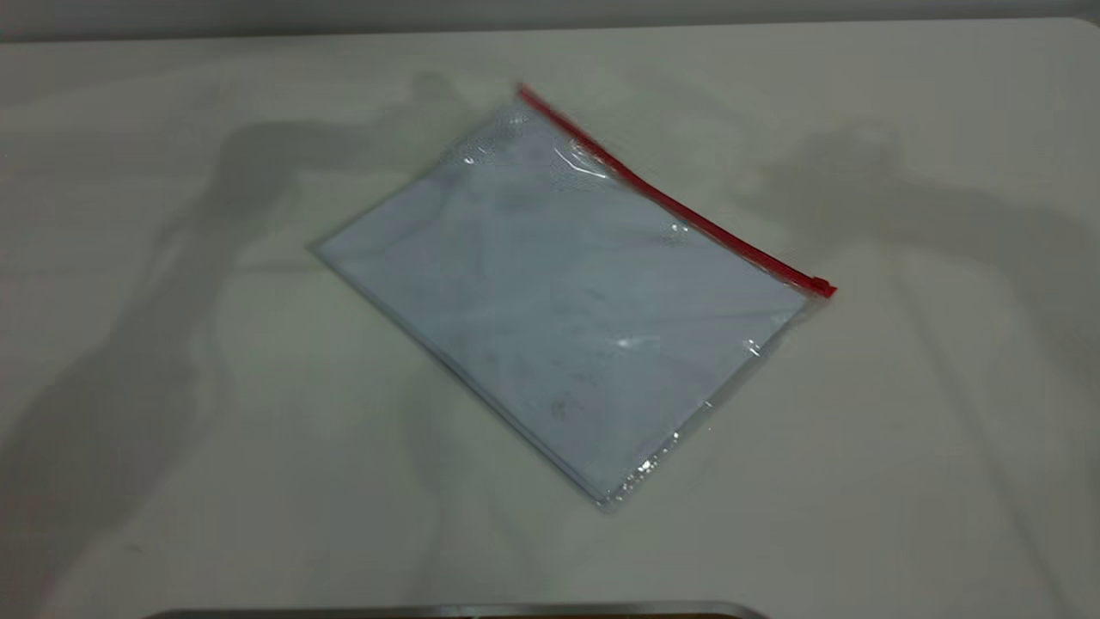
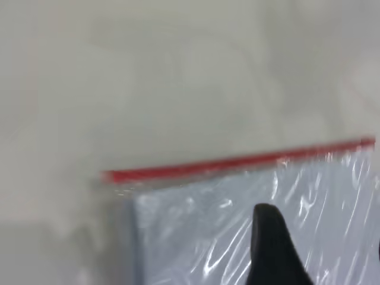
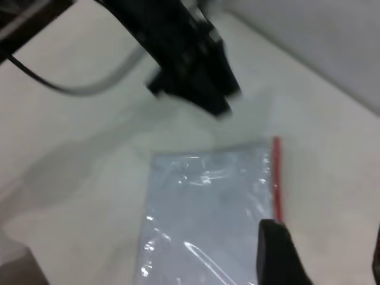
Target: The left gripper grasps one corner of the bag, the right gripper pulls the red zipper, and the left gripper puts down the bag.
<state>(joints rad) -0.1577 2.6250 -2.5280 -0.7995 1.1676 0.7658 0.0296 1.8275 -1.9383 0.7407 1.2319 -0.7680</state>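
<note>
1. Bag lies flat on the table, set at a slant to its edges and touching nothing of mine
2. Its clear plastic shows a pale blue-white sheet with faint dark smudges inside
3. The red zipper runs along the long far edge, from the corner at the back down to the end at my right side, where a small red lump sits at the very tip
4. My left gripper hangs in the air above the table, just beyond one short edge of the bag, holding nothing; its jaws are parted
5. From its own wrist I look down on one end of the red strip and the clear short edge meeting it
6. My right gripper hovers high above the table, off to the side of the bag, jaws spread wide and empty, one of the fingers dark against the plastic
7. Neither arm shows in the exterior view, only their shadows on the table
</note>
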